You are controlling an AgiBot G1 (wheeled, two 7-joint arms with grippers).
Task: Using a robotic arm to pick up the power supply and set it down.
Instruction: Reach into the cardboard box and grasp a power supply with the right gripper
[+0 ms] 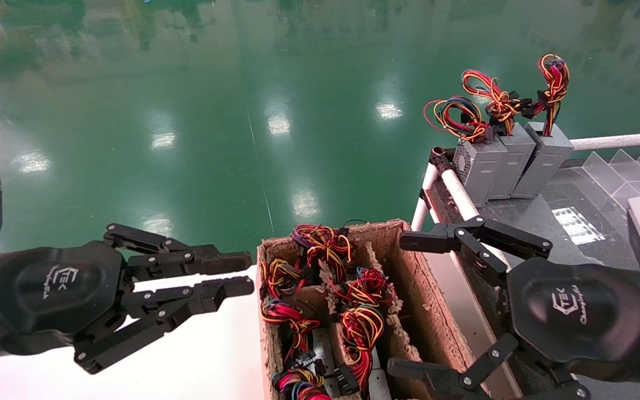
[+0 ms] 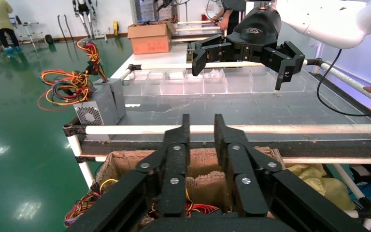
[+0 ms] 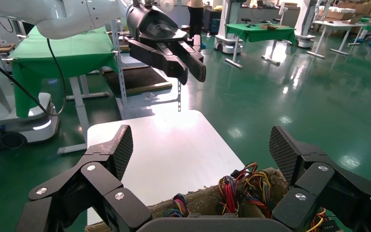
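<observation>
Several power supplies stand in a brown cardboard box [image 1: 428,311], their red, yellow and blue wire bundles [image 1: 361,311] sticking up; the grey bodies are mostly hidden. I cannot tell which of them is the task's power supply. The robotic arm's right gripper [image 1: 403,304] hangs over the right side of the box, jaws wide open and empty; in the right wrist view this gripper [image 3: 203,145] frames the bundles [image 3: 244,188]. My left gripper [image 1: 245,272] hovers left of the box over the white table, with a narrow gap between its fingers and nothing in it.
Three grey boxes [image 1: 511,161] with wire bundles stand in a tight row on the dark table [image 1: 542,222] at the back right. A white tube rail [image 1: 459,194] edges that table beside the box. Clear dividers [image 1: 625,166] lie behind. A white table [image 1: 203,355] lies left.
</observation>
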